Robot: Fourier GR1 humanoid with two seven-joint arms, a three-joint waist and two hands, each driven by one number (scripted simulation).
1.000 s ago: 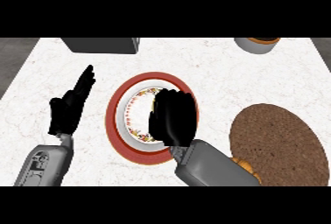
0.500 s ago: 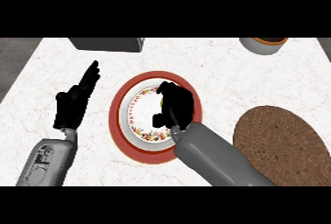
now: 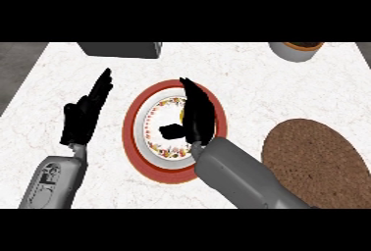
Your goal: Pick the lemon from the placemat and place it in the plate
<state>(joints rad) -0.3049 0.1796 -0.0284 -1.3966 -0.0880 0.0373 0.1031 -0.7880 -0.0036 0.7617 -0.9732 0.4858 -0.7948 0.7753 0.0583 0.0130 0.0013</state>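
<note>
- The white marbled surface (image 3: 239, 68) carries a brown round placemat (image 3: 311, 157) at the right, bare of any lemon.
- The red-rimmed plate (image 3: 138, 142) lies centre, between the two hands.
- The right hand (image 3: 197, 115) hangs over the plate, fingers straightened, thumb out to the left.
- The left hand (image 3: 85, 115) rests open at the plate's left.
- A yellow sliver, likely the lemon (image 3: 182, 113), shows just left of the right fingers, on the plate; the right hand is nearer.

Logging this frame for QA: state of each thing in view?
right hand: open, fingers straight, over the plate
lemon: on plate, mostly hidden by the hand
plate: flat on counter
placemat: flat, bare
left hand: open, resting left of plate
</note>
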